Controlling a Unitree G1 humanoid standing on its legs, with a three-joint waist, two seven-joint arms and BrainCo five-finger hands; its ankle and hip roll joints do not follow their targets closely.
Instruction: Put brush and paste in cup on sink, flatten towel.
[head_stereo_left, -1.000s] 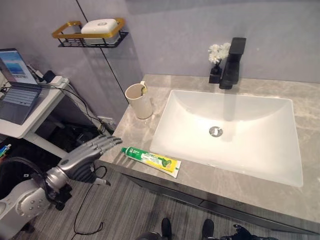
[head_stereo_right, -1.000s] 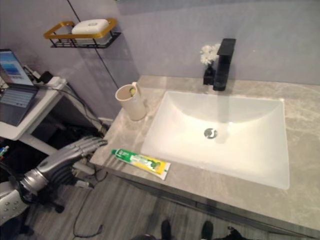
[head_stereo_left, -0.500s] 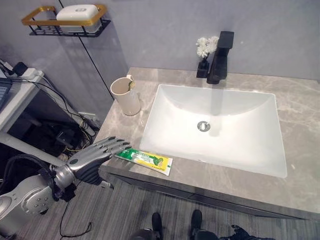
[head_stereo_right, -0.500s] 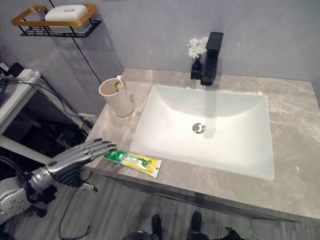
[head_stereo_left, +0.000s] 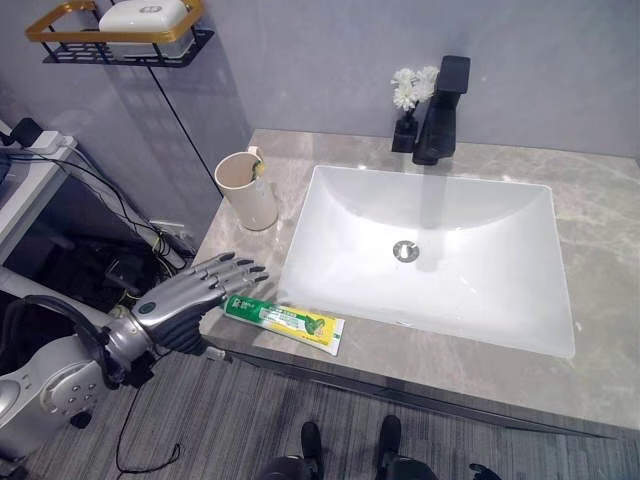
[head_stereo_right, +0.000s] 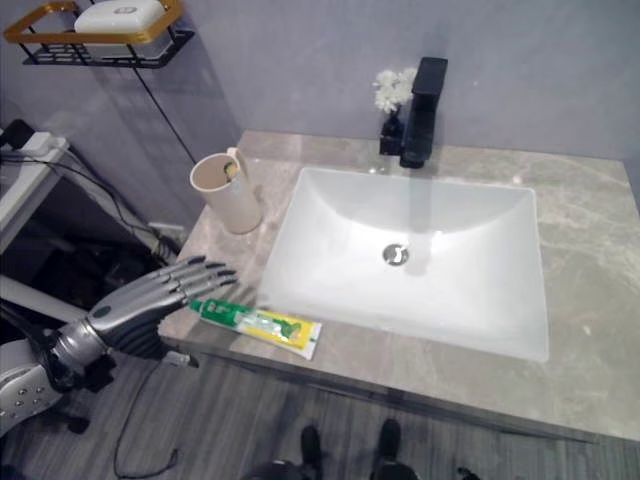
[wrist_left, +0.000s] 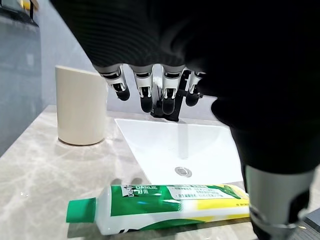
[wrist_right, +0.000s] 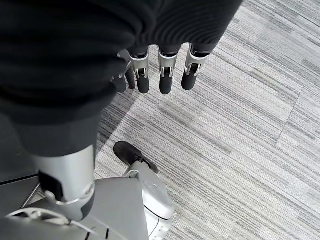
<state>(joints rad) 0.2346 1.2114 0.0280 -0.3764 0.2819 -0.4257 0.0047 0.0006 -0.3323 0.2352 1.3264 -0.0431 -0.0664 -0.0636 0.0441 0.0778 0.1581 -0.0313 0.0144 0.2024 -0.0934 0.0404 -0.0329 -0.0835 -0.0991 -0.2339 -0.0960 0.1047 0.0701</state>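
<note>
the left hand (head_stereo_left: 190, 295) reaches over the front left corner of the grey marble counter (head_stereo_left: 610, 240), with its fingers (head_stereo_left: 238, 272) straight and a little spread, holding nothing. the toothpaste tube (head_stereo_left: 285, 319) lies flat on the counter just beside the dark fingertips, its green cap end nearest to them; from the head views i cannot tell if they touch it. in the left wrist view the fingers hang above the tube, with a gap.

the tube is white and green with a yellow part near its flat end, and it lies along the front edge of the counter, in front of the white sink (head_stereo_left: 432, 255).

one beige cup (head_stereo_left: 248, 192) stands upright at the left of the sink, well apart from the tube, and one toothbrush (head_stereo_left: 258, 165) stands inside it. there is one tube, one cup, one brush.

the right hand (wrist_right: 150, 60) hangs over the striped grey floor (wrist_right: 240, 140), fingers relaxed and empty.
</note>
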